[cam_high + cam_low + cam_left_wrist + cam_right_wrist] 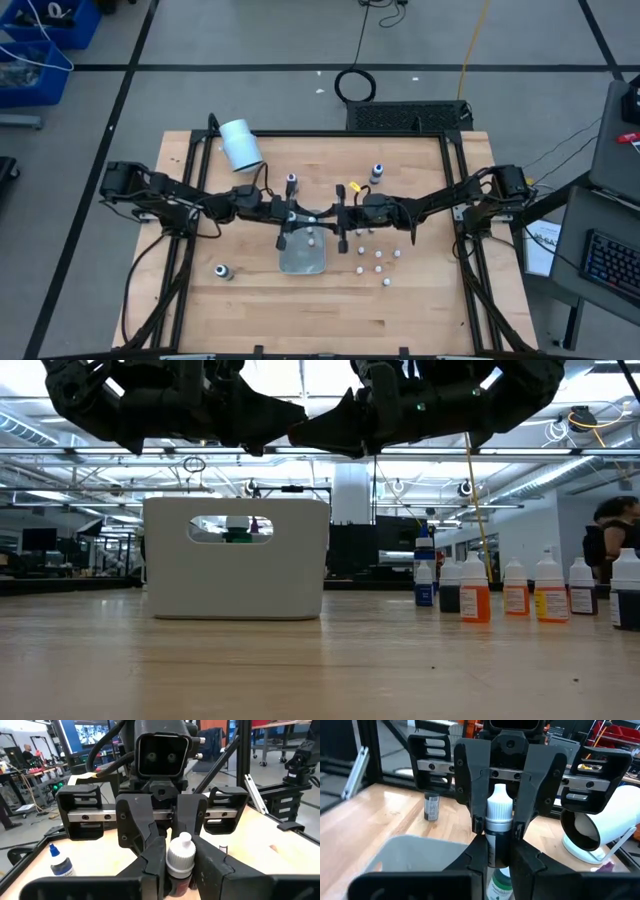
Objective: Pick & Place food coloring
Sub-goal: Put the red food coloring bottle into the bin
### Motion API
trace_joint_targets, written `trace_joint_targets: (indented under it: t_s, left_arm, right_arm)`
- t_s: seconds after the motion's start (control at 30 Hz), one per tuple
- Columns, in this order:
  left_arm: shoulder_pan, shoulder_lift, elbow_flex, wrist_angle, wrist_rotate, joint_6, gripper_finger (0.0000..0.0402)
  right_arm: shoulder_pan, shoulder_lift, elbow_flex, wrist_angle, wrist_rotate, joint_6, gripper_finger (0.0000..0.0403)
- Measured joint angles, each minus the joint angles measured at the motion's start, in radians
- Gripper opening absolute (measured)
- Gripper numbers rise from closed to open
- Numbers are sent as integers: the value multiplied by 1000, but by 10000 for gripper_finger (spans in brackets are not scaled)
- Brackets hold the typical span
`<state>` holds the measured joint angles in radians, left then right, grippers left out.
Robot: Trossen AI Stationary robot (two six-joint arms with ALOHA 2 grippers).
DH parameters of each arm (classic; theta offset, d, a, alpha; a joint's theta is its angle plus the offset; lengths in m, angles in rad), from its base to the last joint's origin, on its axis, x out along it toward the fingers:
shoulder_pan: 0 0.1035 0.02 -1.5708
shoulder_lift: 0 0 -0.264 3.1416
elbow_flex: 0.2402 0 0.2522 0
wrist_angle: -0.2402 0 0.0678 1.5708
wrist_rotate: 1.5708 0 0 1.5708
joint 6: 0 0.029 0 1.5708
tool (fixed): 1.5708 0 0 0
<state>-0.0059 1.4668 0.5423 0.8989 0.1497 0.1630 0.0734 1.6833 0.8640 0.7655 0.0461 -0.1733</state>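
I see the two arms meeting over the middle of the wooden table, right above a clear rectangular plastic tray. The left gripper and the right gripper face each other nose to nose. Both are clamped on the same small food-coloring bottle, held upright in the air between them, above the tray's far end. Each gripper blocks the other's way around that bottle.

The held bottle has a white rounded cap with a nozzle tip over a dark body. Directly under it, in the tray, I can make out one more bottle with a green label.

A big white lamp stands on its round base at the far left of the table, its open end showing in the right wrist view.

Three bottles stand alone: one dark-topped just beyond the left arm, one beyond the right arm, and one near the left edge. To the right of the tray is a loose cluster of about seven white-capped bottles; the low view shows orange and dark bodies among them.

A person is in the room at the far right, well away from the table.
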Motion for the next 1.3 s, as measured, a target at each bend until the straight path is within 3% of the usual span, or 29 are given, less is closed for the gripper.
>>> trace_joint_targets:
  t_s: [0.3,0.5,0.63,0.8,1.3]
  left_arm:
    - [-19,-157,-2,-206,-8,-10,78]
    - [-47,-293,0,-432,-46,-56,73]
    - [-74,-312,0,-594,-53,-150,73]
    - [-131,-239,-1,-623,-98,-224,73]
    - [-177,55,-1,-393,-156,-250,73]
  right_arm:
    - [2,-8,-1,-45,-2,33,102]
    - [1,-46,-1,-138,32,60,107]
    - [3,-94,-1,-194,32,61,100]
    - [3,-153,-1,-233,33,55,93]
    - [8,-190,-1,-243,33,27,89]
